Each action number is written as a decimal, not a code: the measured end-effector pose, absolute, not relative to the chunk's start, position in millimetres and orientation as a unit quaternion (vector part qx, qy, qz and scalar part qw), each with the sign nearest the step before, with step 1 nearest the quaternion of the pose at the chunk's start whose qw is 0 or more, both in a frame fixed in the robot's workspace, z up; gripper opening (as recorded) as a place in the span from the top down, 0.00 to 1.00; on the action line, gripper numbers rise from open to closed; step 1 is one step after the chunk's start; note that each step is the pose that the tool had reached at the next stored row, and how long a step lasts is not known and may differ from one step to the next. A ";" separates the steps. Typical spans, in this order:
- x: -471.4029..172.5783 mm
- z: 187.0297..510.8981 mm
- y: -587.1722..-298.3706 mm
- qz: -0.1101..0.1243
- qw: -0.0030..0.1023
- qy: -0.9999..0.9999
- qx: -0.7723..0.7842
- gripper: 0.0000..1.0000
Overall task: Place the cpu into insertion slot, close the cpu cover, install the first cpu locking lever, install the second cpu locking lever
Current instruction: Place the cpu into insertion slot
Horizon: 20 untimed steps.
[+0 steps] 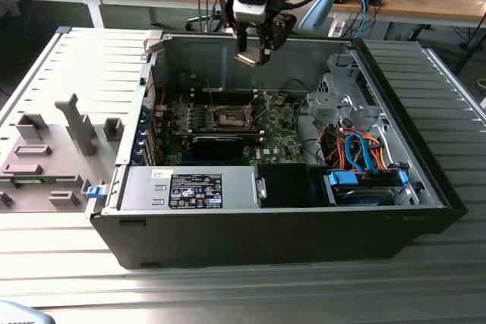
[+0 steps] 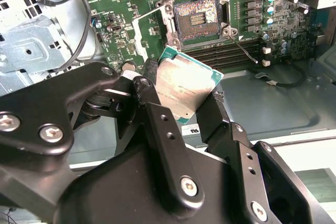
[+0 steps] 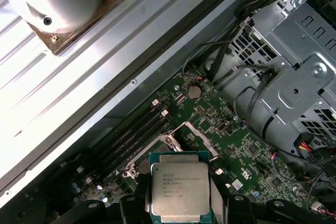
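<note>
Holds 1 cpu point(image 2: 186, 90) by 2 opposite edges between the 2 matte black metal fingers point(image 2: 157, 124) of the gripper point(image 2: 181, 94), closed only as far as the chip's width allows. Shows, in both wrist views, a flat square chip: smooth pale silvery lid on a thin green border. Hangs, in the exterior view, above the open black computer case point(image 1: 266, 237), high over the green circuit board point(image 1: 281, 138) and well apart from the 1 insertion slot point(image 1: 230, 117). Reveals only in the second wrist view the fine texture of this slot point(image 2: 198, 18): a square with a dark brownish grainy centre and a silver metal rim, uncovered. Shows there also 1 thin silvery cpu cover point(image 2: 135, 38), a frame with a square window, lifted open just beside the slot.
</note>
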State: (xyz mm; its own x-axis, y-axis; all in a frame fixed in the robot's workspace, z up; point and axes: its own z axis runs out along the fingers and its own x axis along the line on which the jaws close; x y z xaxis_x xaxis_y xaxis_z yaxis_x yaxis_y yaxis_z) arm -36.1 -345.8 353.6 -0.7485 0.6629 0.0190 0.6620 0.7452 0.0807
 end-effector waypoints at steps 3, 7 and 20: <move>-36.1 353.6 -345.8 0.041 0.005 0.934 0.355 0.46; -36.1 353.5 -345.8 0.041 0.005 0.934 0.356 0.46; -36.1 353.4 -345.8 0.041 0.006 0.932 0.360 0.46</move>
